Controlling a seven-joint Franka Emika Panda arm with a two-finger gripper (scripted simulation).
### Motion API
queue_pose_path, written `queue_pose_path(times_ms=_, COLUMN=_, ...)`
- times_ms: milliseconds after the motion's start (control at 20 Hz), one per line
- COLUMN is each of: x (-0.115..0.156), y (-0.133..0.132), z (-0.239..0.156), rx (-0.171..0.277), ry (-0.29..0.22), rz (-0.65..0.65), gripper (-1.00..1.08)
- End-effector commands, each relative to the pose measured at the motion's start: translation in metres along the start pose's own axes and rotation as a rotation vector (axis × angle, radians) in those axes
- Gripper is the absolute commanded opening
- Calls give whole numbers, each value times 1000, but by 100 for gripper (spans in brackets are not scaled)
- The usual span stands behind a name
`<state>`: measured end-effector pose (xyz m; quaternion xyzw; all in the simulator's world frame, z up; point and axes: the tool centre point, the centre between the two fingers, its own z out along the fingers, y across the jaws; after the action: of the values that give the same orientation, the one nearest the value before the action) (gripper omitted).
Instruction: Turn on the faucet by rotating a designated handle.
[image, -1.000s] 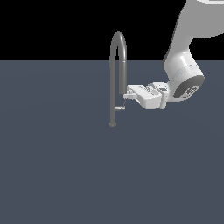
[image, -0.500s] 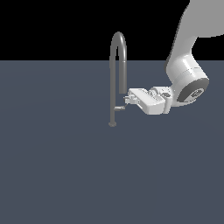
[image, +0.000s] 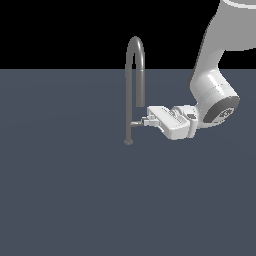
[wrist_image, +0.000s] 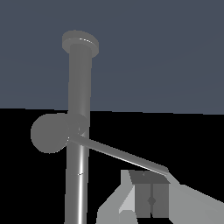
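One white robot gripper (image: 145, 120) reaches sideways to the handle (image: 136, 123) low on the grey faucet (image: 129, 90), which stands mid-scene. Its jaws look nearly closed by the handle tip; a grip is unclear.

- The arm (image: 212, 65) is glossy white, built of thick rounded segments.
- Its wrist joint (image: 220, 111) ends in a dark grey round cap with pale markings.
- The hand (image: 146, 120) is a white, boxy block with short grey fingers (wrist_image: 151, 199).
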<state>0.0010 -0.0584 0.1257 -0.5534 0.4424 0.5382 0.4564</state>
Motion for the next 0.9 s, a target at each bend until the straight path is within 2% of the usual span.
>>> queue_pose_path(times_ms=0, x=12, y=2, z=0, rx=1, ry=-1, rz=8, gripper=-100)
queue_pose_path(times_ms=350, x=55, y=11, z=0, rx=5, ry=-4, rz=31, gripper=-100)
queue_pose_path(times_ms=400, x=55, y=11, z=0, rx=5, ry=-4, rz=31, gripper=-100)
queue_pose_path(times_ms=450, x=29, y=0, z=0, rx=-4, ry=-3, rz=-8, gripper=-100)
queue_pose_path(times_ms=850, x=61, y=-4, z=0, rx=2, ry=-3, rz=15, gripper=-100)
